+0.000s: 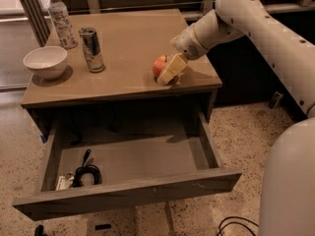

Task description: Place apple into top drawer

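Note:
The red-orange apple [158, 64] sits on the tabletop near its front right edge. My gripper [167, 73] reaches in from the right on the white arm and is right against the apple's right and front side, overlapping it in view. The apple still rests on the table. The top drawer [133, 193] is pulled wide open below the tabletop, its plain front towards me.
A white bowl [45, 61], a metal can [92, 49] and a water bottle [60, 17] stand on the left of the table [123, 31]. A black cable coil [84, 172] and small items lie in the drawer's left corner. The white arm [261, 28] spans the right side.

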Robot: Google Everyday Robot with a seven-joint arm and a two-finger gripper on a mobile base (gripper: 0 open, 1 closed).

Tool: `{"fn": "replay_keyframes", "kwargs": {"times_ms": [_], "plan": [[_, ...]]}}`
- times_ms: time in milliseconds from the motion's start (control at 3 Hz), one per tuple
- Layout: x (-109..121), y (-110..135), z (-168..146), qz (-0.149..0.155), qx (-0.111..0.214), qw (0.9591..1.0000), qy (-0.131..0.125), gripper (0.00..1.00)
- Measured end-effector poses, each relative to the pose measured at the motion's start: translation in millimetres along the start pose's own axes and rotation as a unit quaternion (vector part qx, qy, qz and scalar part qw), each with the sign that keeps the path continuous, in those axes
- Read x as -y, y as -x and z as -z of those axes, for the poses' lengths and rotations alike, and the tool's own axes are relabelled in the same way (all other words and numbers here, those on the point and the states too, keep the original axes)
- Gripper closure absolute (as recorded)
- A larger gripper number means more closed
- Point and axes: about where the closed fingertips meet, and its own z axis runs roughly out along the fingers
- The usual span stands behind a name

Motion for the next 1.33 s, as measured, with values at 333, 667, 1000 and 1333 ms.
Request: {"fn": "replay_keyframes", "kwargs": {"times_ms": [333, 667, 1000, 1333], "plan": [[0.0, 0.0, -0.2, 0.0, 0.0, 1.0, 0.0, 0.19], [0.0, 0.0, -0.3, 0.0, 0.0, 1.0, 0.0, 0.5], [-0.1, 0.0, -0.3, 0.0, 0.0, 1.0, 0.0, 0.73], [-3.1, 0.7, -0.3, 0.0, 0.005, 1.0, 0.003, 0.96]]}}
